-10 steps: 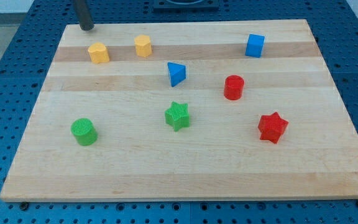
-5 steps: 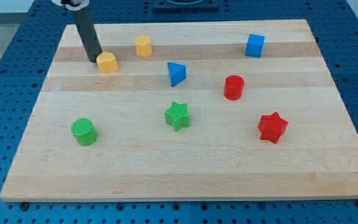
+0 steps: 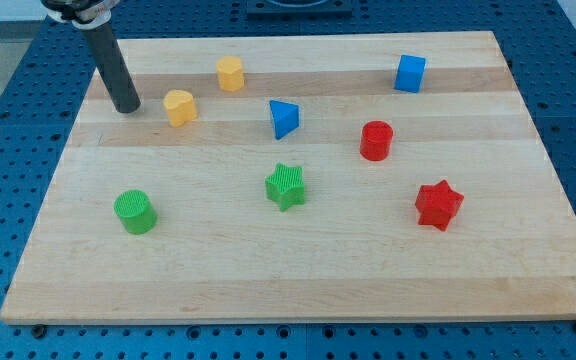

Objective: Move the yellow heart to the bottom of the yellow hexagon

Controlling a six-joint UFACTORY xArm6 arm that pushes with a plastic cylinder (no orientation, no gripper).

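The yellow heart (image 3: 179,106) lies on the wooden board (image 3: 298,270) near the view's upper left. The yellow hexagon (image 3: 230,73) stands up and to the right of it, apart from it. My tip (image 3: 126,107) rests on the board to the left of the yellow heart, with a clear gap between them. The rod rises from the tip toward the view's top left.
A blue triangle (image 3: 284,118) lies right of the heart. A blue cube (image 3: 410,73) is at the upper right. A red cylinder (image 3: 376,140), a red star (image 3: 438,205), a green star (image 3: 286,186) and a green cylinder (image 3: 135,212) lie lower on the board.
My tip came down from the board's top edge, pushed the yellow heart down and to the right, then drew back to the left. The other blocks stayed put.
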